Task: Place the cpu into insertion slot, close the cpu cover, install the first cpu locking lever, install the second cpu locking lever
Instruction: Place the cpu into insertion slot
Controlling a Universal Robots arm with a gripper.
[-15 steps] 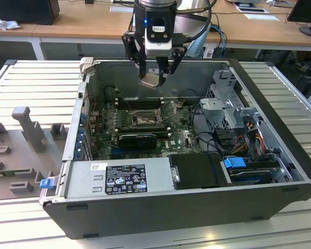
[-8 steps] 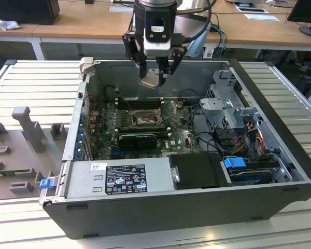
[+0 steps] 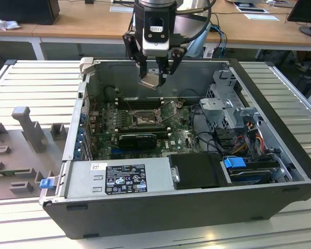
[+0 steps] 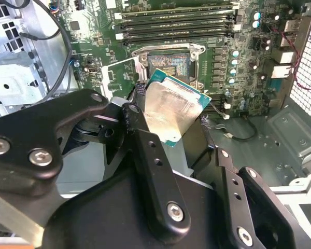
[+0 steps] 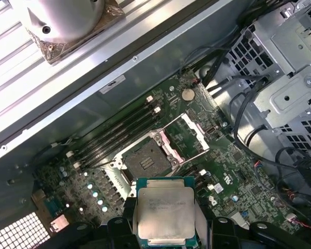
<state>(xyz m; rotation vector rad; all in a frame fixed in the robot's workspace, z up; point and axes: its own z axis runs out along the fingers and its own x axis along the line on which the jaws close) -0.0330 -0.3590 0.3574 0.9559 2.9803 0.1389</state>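
Observation:
The cpu (image 3: 151,80) is a flat square chip with a silvery face, and my gripper (image 3: 155,77) is shut on it, holding it tilted high above the open computer case. Both wrist views show the cpu (image 4: 172,108) (image 5: 165,210) clamped between the black fingers (image 4: 145,150). Below it on the green motherboard lies the insertion slot (image 3: 143,120) (image 4: 168,63) (image 5: 145,161), dark and uncovered. The cpu cover (image 5: 189,134) (image 4: 115,72) (image 3: 169,110) is swung open beside the slot, a thin silvery frame.
Long black memory slots (image 3: 138,102) run behind the socket. A grey power supply (image 3: 119,177) and a black box (image 3: 197,170) fill the case's near side. A metal drive cage (image 3: 225,104) with cables (image 3: 249,137) stands on the exterior view's right. Grey fixtures (image 3: 28,127) lie outside.

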